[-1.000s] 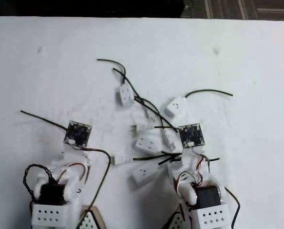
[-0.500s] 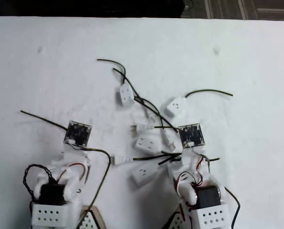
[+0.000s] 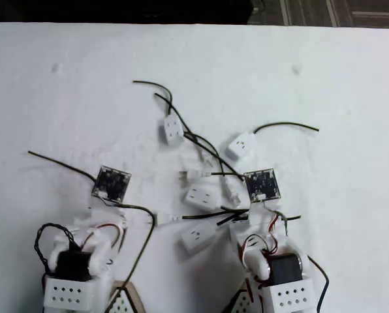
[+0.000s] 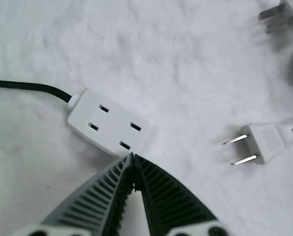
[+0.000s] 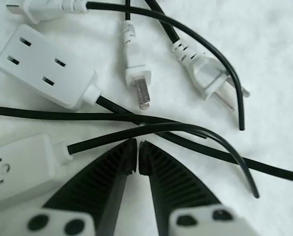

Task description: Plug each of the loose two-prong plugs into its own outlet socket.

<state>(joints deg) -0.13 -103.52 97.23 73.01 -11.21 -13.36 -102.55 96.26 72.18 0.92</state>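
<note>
White moulded two-prong plugs, all loose on the white surface (image 3: 338, 91), none seated in a socket. Left plug (image 4: 262, 145) lying flat, bare prongs aimed toward a white rectangular four-slot socket block (image 4: 109, 125) on a black cord, clearly apart from it. Middle plug (image 3: 196, 175) and right plug (image 3: 231, 189) right of centre, lying among tangled black cords (image 5: 186, 130).

Around those two, four more white socket blocks:
- far block (image 3: 173, 129), beyond the middle plug
- far right block (image 3: 241, 145), beyond the right plug
- middle block (image 3: 202, 196), just nearer than the middle plug
- near block (image 3: 198, 237), just left of the right arm (image 3: 276, 264)

Left gripper (image 4: 132, 161) low over the surface, fingers closed tip to tip and gripping nothing. Tips right at the near edge of the four-slot socket block; touching or not, impossible to tell.

Right gripper (image 5: 136, 146) above two crossing cords, fingers closed but for a hairline slit, empty.

Left arm (image 3: 74, 264) at the near left edge of the surface, right arm at the near right, each topped by a dark square circuit board.
</note>
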